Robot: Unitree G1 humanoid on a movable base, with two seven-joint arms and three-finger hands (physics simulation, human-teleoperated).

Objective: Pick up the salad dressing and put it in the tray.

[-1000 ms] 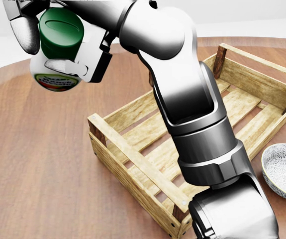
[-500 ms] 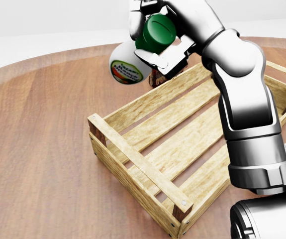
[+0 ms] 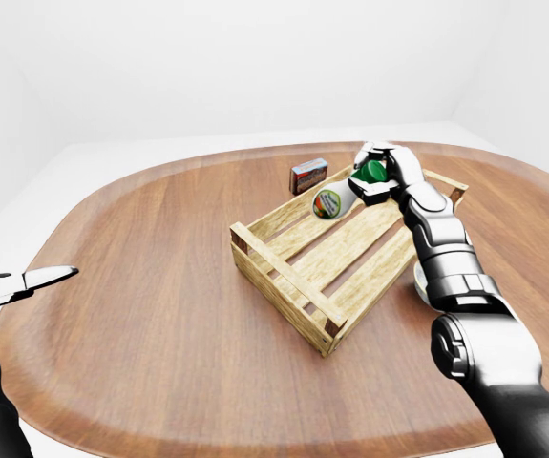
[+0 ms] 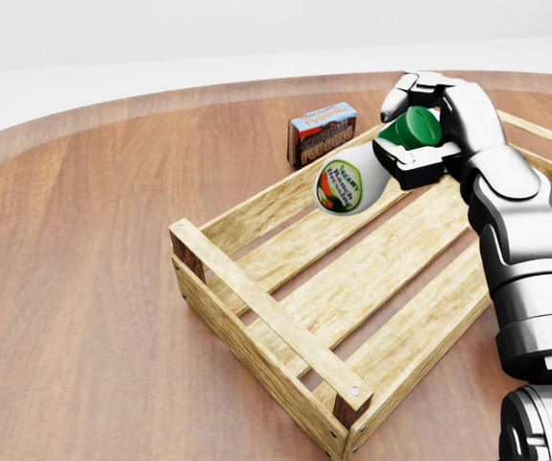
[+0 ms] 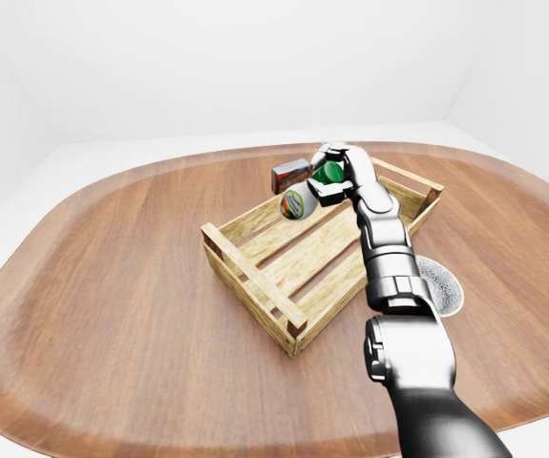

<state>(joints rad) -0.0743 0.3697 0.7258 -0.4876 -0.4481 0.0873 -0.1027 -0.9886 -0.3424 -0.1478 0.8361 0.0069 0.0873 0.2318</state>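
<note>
fingers (image 4: pixel 402 102) of the right hand (image 4: pixel 429 120) are clamped round the green cap of the salad dressing (image 4: pixel 357 177), which hangs tilted above the tray's (image 4: pixel 256 312) upper rail, label end lower left. a small box (image 4: pixel 322 133) lies just beyond. left hand (image 3: pixel 11 285) hovers off the tabletop (image 4: pixel 84 288) edge, fingers spread. a patterned bowl (image 5: pixel 443 283) sits beside the tray. oval wooden tabletop, plain white room.

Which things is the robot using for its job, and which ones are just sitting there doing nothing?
For the job:
- salad dressing bottle, green cap, held in the right hand above the tray
- wooden tray, with nothing inside it yet

Just lying about:
- small box on the table beyond the tray
- patterned bowl beside the tray
- left hand, open, holding nothing
</note>
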